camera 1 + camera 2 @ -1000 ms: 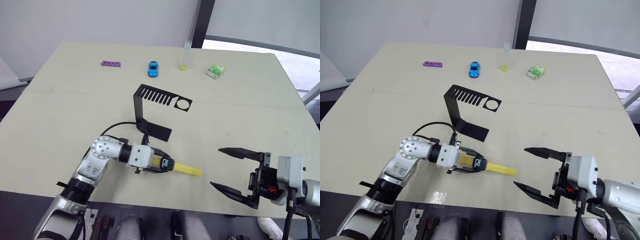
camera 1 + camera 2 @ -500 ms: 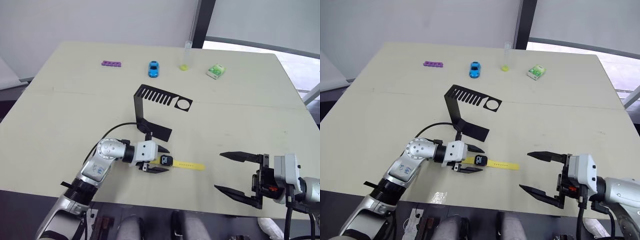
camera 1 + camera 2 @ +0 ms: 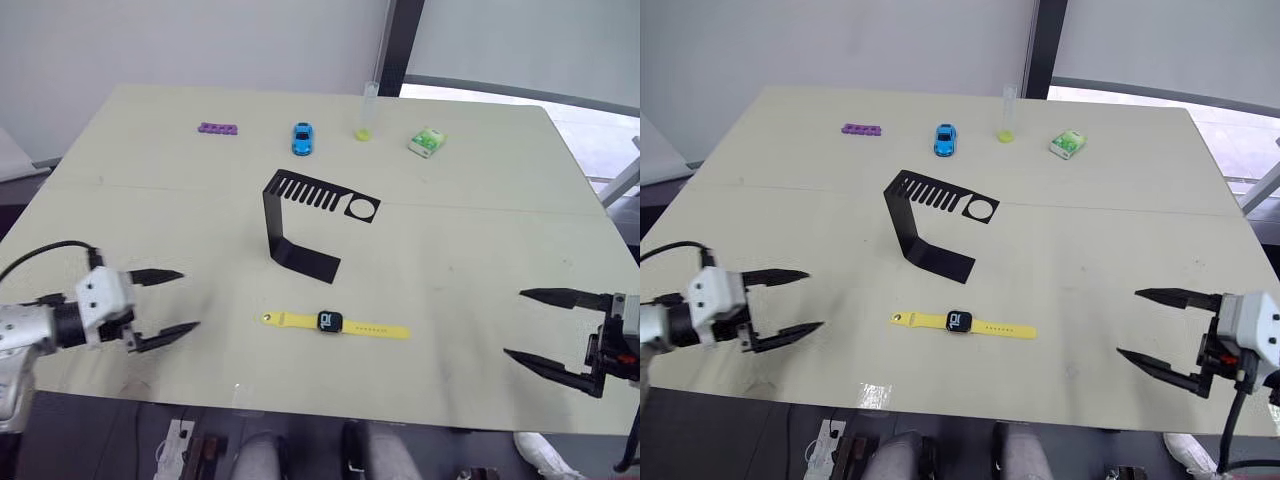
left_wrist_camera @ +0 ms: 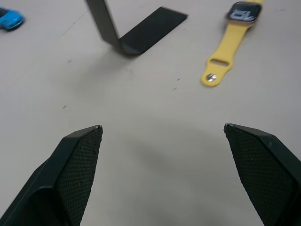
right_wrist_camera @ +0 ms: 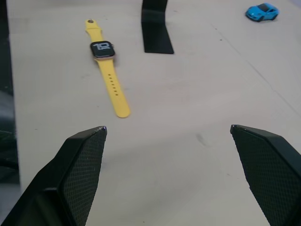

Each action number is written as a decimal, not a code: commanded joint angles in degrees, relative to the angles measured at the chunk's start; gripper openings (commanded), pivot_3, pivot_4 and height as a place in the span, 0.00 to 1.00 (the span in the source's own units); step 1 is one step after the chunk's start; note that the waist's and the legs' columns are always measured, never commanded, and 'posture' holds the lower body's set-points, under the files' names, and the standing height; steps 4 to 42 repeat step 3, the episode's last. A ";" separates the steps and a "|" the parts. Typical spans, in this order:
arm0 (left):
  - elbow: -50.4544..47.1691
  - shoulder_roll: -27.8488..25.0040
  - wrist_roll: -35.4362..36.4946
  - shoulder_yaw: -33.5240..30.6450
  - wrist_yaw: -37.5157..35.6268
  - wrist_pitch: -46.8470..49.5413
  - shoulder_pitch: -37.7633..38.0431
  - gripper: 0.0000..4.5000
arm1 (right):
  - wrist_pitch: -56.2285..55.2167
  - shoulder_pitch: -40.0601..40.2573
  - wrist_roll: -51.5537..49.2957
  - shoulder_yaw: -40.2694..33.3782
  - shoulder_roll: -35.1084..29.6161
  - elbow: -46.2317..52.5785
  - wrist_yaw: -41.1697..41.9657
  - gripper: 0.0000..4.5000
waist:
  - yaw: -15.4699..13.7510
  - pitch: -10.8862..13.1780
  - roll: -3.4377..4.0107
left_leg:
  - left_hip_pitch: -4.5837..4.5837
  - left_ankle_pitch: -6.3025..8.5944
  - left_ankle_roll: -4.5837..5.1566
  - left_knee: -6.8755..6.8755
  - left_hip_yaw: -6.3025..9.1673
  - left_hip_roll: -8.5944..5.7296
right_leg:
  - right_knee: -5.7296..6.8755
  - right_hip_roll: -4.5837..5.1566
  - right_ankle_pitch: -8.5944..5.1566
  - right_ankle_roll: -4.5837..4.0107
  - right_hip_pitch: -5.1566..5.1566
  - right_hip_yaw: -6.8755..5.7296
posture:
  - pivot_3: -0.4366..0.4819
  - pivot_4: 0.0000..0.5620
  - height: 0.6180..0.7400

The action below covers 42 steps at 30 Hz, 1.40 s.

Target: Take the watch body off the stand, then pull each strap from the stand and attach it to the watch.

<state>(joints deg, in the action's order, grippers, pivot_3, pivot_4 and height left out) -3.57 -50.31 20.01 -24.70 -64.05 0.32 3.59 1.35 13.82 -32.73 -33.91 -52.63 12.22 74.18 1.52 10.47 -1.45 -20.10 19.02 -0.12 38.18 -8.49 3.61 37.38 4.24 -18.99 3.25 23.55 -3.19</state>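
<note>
The watch (image 3: pixel 331 322) lies flat on the table in front of the stand (image 3: pixel 305 222), its black watch body (image 3: pixel 959 320) joined to a yellow strap (image 3: pixel 378 329) on the right and another strap (image 3: pixel 290 319) on the left. The black stand is bare, with nothing in its slotted top plate. My left gripper (image 3: pixel 163 307) hovers open near the table's front left edge, well left of the watch. My right gripper (image 3: pixel 543 326) hangs open near the front right edge, far from the watch. Both wrist views show the watch (image 5: pixel 105 66) lying apart from the fingers.
Along the far edge sit a purple block strip (image 3: pixel 218 128), a blue toy car (image 3: pixel 301 138), a clear tube with a yellow-green bottom (image 3: pixel 365 112) and a small green-white box (image 3: pixel 426 143). The table's front edge runs just below both grippers.
My left gripper let go of the watch and drew back far to the left. The watch now lies free on the table. My right gripper moved further right, still open.
</note>
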 commanded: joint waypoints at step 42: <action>-1.54 0.88 -0.39 -3.87 4.30 -1.29 2.50 0.99 | -4.94 -7.53 3.14 3.51 -0.55 -8.34 0.75 1.00 | 0.07 0.01 0.00 | 0.00 0.00 -0.02 -0.03 -0.02 0.01 | 0.03 0.01 0.00 -0.01 0.04 -0.01 | 0.48 0.27 1.00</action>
